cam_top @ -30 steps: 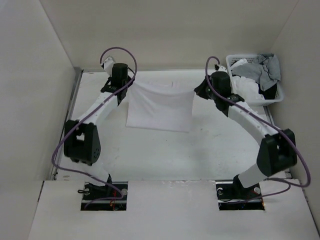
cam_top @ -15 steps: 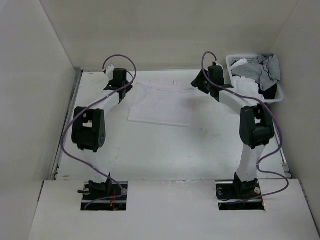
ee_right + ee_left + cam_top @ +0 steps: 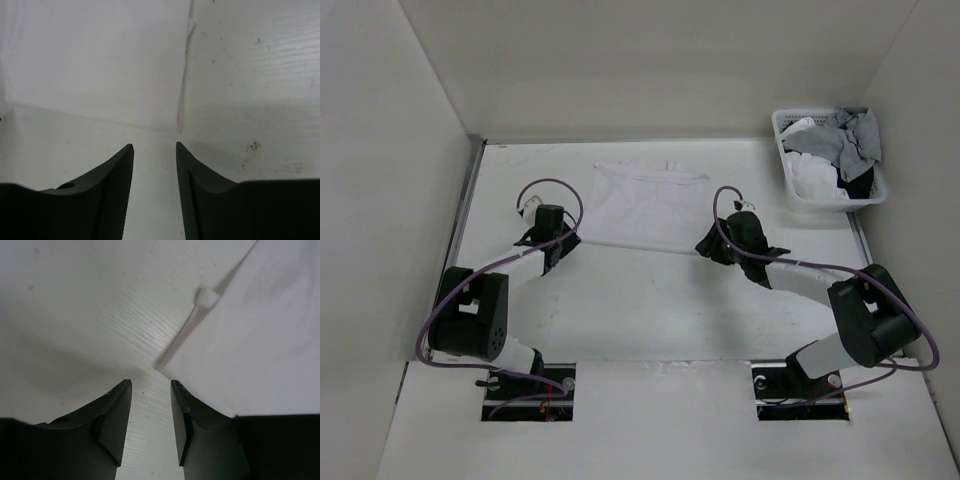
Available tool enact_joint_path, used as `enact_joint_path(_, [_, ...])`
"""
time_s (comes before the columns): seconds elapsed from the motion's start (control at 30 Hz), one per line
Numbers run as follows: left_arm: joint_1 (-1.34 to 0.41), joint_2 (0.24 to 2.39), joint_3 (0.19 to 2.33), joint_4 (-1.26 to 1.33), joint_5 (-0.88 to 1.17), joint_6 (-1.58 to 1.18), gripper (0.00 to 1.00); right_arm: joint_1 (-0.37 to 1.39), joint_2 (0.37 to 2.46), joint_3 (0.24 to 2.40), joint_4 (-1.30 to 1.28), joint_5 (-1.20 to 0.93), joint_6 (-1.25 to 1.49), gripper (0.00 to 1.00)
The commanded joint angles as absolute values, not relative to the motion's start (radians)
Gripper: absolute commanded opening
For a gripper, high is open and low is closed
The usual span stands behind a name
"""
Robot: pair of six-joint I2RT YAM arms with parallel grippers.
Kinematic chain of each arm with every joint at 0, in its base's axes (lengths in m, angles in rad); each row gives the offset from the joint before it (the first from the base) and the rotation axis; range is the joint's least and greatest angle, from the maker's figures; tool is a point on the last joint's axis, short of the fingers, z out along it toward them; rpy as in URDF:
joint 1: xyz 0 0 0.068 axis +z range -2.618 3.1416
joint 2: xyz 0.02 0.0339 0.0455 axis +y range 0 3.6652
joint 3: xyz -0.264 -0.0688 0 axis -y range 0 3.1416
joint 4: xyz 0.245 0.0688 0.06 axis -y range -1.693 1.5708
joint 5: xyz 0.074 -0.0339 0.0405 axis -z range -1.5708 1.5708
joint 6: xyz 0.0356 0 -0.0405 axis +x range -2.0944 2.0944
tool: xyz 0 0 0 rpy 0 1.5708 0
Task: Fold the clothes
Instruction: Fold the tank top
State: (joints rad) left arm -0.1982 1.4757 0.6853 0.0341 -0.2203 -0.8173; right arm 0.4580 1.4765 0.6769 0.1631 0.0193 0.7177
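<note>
The clothes (image 3: 645, 205), one plain white garment, lie flat on the table (image 3: 620, 300) toward the back. My left gripper (image 3: 560, 242) sits low at the garment's near left corner. In the left wrist view the left gripper (image 3: 151, 385) is open over bare table, with the garment's (image 3: 250, 340) corner just ahead and to the right. My right gripper (image 3: 706, 246) is at the near right corner. The right wrist view shows it (image 3: 154, 146) open and empty, a short way back from the garment's (image 3: 100, 60) near edge.
A white lattice basket (image 3: 788, 185) stands at the back right, holding a grey garment (image 3: 855, 135) and other cloth. White walls close in the table at the left, back and right. The arm bases sit in cut-outs at the near edge.
Both grippers were shut on the garment's top edge and held it up. They carried it back, opened and let go, then drew toward the near side. The garment now lies flat.
</note>
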Motion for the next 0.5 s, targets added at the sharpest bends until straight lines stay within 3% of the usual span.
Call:
enact_joint_path(0.0, [-0.191, 1.499, 0.683, 0.109, -0.138, -0.830, 0.36, 0.475, 1.434, 0.649, 0.268, 0.044, 0.739, 0.46])
enact_joint_path(0.23, [-0.153, 1.588, 0.678, 0.173, -0.069, -0.876, 0.36, 0.473, 1.442, 0.604, 0.299, 0.041, 0.749, 0.46])
enact_joint_path(0.47, [-0.134, 1.649, 0.680, 0.215, -0.084, -0.899, 0.23, 0.469, 1.482, 0.603, 0.321, 0.040, 0.761, 0.48])
